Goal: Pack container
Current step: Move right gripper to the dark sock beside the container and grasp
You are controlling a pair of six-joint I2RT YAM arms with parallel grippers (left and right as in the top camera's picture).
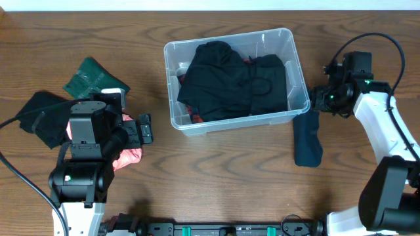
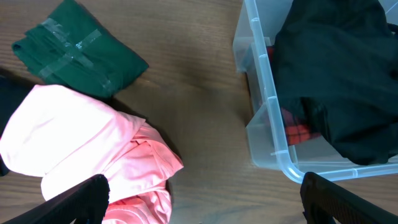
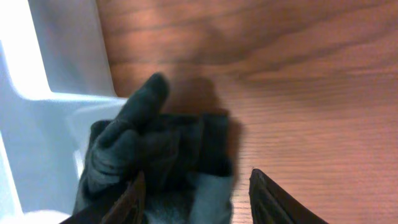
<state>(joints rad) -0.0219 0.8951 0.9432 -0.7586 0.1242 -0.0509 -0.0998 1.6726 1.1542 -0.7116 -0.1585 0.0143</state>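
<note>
The clear plastic container (image 1: 243,121) stands mid-table, holding black garments (image 1: 230,78) and a red plaid piece; its rim shows in the left wrist view (image 2: 264,68) and its wall in the right wrist view (image 3: 62,50). My left gripper (image 1: 144,129) is open wide and empty (image 2: 208,202), over the edge of a pink garment (image 2: 81,137), left of the container. My right gripper (image 1: 316,101) is open (image 3: 199,199) just right of the container, with its jaws either side of a dark blue-grey cloth (image 3: 155,143) lying on the table (image 1: 307,141).
A folded green garment (image 1: 92,77) (image 2: 78,46) lies at the back left. A black garment (image 1: 42,118) lies at the far left beside the pink one (image 1: 128,157). Bare wood shows in front of the container.
</note>
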